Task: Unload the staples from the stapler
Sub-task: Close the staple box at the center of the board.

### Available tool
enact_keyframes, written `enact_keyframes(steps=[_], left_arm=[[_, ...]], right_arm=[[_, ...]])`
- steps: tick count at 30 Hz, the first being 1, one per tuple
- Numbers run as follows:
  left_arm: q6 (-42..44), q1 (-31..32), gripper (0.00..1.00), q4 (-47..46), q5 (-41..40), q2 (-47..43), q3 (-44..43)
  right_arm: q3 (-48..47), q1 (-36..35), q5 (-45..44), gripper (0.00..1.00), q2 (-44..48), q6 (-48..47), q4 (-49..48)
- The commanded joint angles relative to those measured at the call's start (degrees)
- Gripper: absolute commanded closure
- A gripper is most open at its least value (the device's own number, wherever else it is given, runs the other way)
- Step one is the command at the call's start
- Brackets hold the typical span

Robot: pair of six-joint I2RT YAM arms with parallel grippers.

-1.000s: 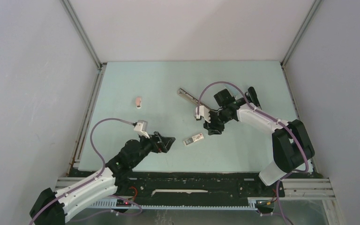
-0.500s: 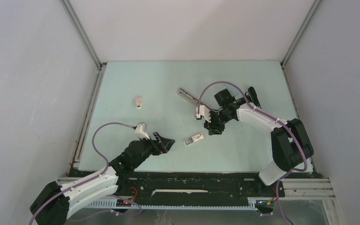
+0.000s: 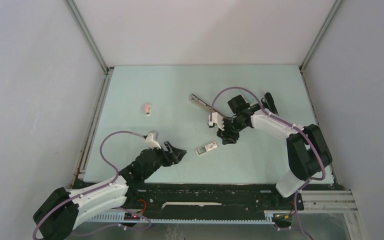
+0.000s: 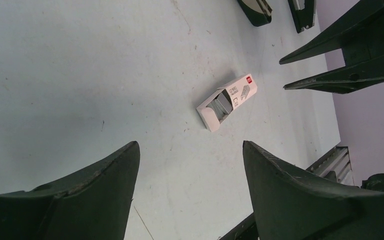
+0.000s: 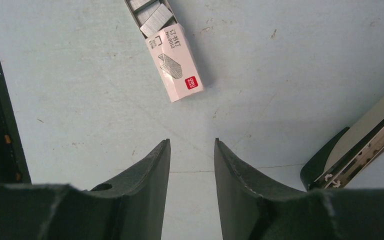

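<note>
Right wrist, staples point(image 5: 151, 14) in box point(image 5: 178, 64) — "No.0012"

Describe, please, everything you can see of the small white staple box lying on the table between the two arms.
The staple box is a small, oblong white carton, cardboard by its look, with grey print, a drawing of staples and a red logo near its closed end. It lies flat and skewed on the pale green table. Its other end is open, and silvery-grey strips of staples show inside. From outside, nothing but the table touches it.
</note>
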State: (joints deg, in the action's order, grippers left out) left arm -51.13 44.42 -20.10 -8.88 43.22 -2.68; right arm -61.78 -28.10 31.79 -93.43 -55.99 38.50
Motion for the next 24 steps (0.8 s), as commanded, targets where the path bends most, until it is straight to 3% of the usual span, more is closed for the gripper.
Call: enact_keyframes(steps=[1,4,10,24], left_arm=[[-1.56,-0.38,0.2,-4.58,-1.16,2.71,0.44],[-2.76,-0.35,0.21,-4.91,-1.94,5.39,0.02],[-4.46,-0.33,0.34,-6.06,-2.04,10.99,-1.91],[-9.68,-0.31,0.48,-23.84,8.15,31.23,-6.11]], right_arm=[[-2.27,0.41,-0.35,0.54,-0.51,1.41,-0.03],[-2.28,0.41,-1.29,0.54,-1.32,2.1,-0.57],[-3.12,0.39,-3.0,0.54,-2.99,3.54,-0.68],[-3.52,0.42,-5.47,0.57,-7.05,7.68,-3.88]])
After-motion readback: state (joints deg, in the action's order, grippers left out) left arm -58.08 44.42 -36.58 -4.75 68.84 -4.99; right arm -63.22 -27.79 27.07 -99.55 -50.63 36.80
